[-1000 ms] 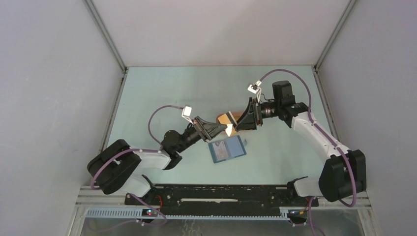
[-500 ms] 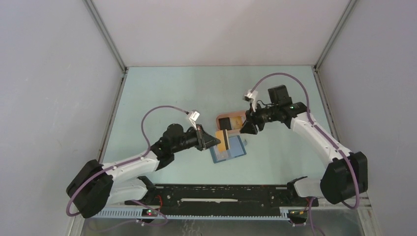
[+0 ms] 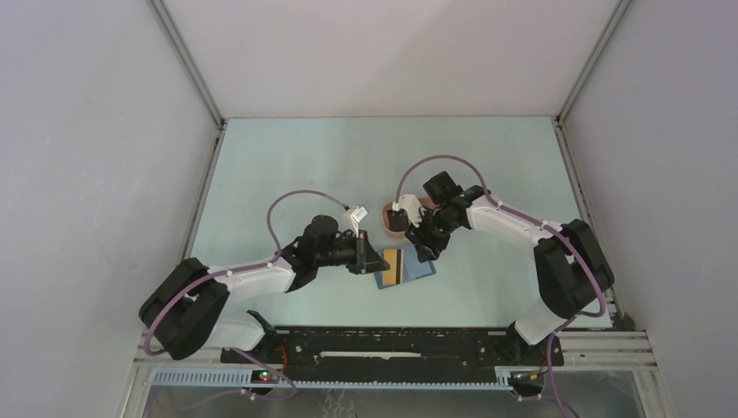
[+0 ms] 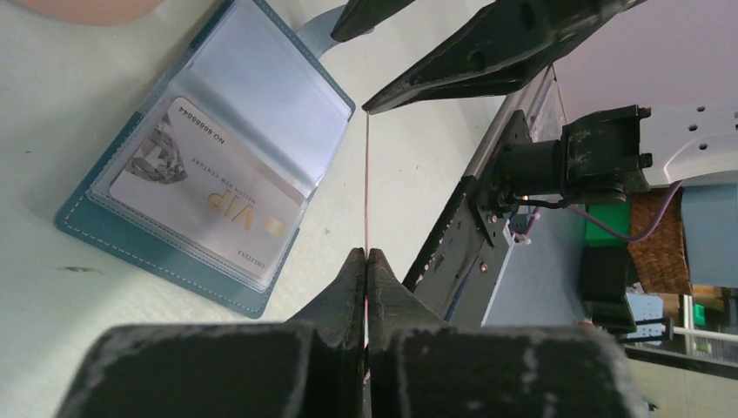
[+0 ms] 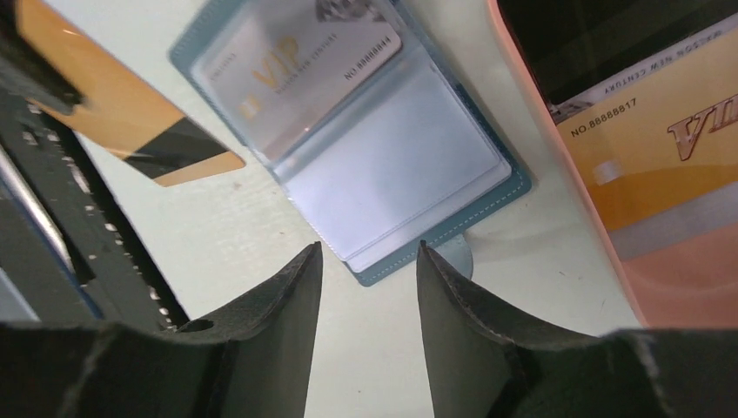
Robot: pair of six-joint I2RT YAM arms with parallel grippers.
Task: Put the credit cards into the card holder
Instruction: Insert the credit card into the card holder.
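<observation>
The card holder lies open and flat on the table, near the middle and just in front of the salmon tray. In the wrist views I see one clear sleeve of the holder carrying a pale VIP card, while the neighbouring sleeve is vacant. The orange card, black stripe showing, is in the air at the holder's left side. From overhead it overlaps the holder's left part, and I cannot tell whether the two touch. The left gripper has its fingers pressed together on this card, which appears edge-on as a thin line in the left wrist view. The right gripper is poised just beside the holder's opposite edge, at the snap tab. Its jaws are spread with the holder's edge and bare table showing between them. In the tray lie a yellow VIP card and a black card.
</observation>
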